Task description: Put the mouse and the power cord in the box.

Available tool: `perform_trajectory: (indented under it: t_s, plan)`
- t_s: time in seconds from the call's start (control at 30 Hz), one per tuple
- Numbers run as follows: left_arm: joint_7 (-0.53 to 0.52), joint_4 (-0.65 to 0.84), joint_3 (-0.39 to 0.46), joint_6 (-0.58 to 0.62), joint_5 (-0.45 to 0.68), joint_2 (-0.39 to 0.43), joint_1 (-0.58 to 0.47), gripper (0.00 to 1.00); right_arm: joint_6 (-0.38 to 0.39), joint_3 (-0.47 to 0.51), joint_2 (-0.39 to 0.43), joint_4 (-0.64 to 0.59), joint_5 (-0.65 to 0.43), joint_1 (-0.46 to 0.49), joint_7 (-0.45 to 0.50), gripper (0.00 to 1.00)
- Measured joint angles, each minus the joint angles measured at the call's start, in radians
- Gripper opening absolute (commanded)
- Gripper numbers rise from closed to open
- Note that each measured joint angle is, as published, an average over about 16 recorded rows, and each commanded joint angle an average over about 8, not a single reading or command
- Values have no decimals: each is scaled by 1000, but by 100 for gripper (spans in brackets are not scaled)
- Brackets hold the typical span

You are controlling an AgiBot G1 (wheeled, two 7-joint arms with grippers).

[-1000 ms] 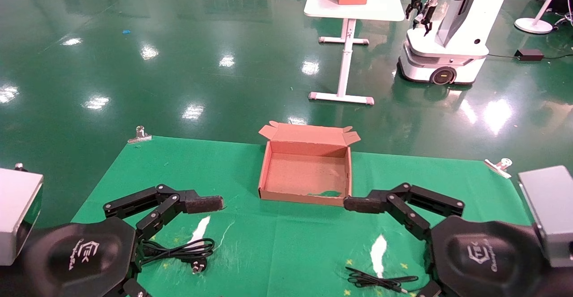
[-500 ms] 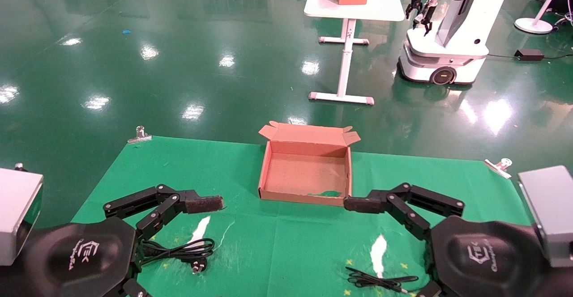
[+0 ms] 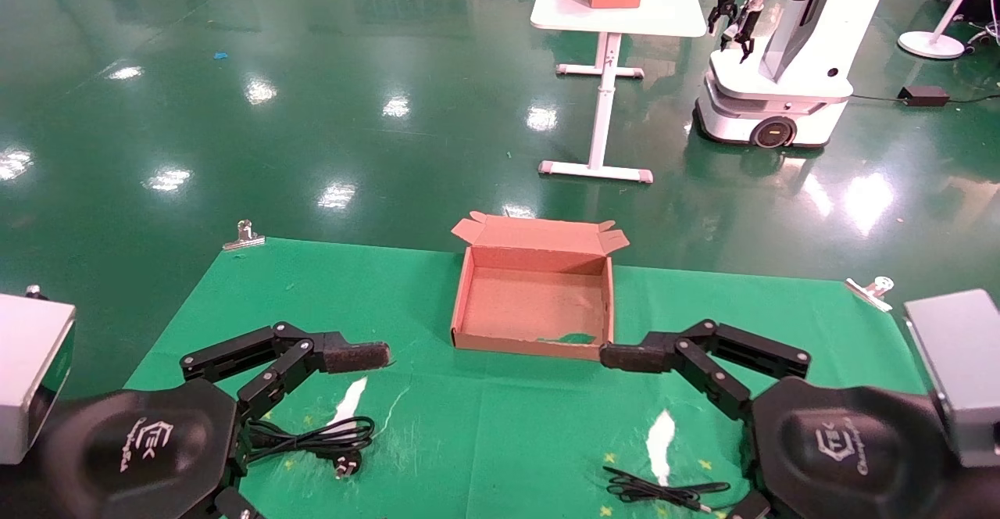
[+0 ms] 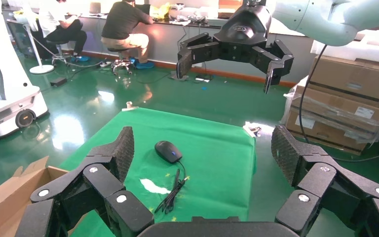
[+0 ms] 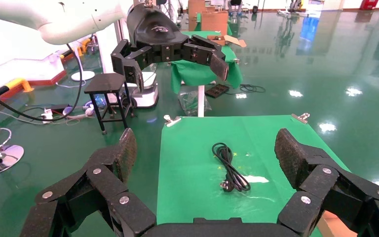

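The brown cardboard box (image 3: 533, 341) lies open at the middle far side of the green table, nothing in it. The power cord (image 3: 320, 441), coiled with its plug, rests on the cloth under my left gripper (image 4: 205, 150), which hovers open with nothing between its fingers. In the left wrist view the black mouse (image 4: 168, 151) sits across the table with its thin bundled cable (image 4: 172, 195). From the head, only that cable (image 3: 656, 492) shows; the mouse is hidden behind my right gripper (image 5: 207, 150), also open with nothing in it. The power cord (image 5: 231, 168) shows in the right wrist view.
Metal clips (image 3: 244, 235) (image 3: 871, 288) pin the green cloth at its far corners. White patches (image 3: 348, 402) (image 3: 660, 433) mark the cloth. Beyond the table, on the green floor, stand a white table (image 3: 617, 3) and another robot (image 3: 773, 73).
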Motion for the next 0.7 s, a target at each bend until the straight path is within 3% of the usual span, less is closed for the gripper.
perform_trajectory:
  t_s: [0.7]
  plan:
    - [0,0,0,0,0,0,0,100,0,0,0,0,0,0,0,100]
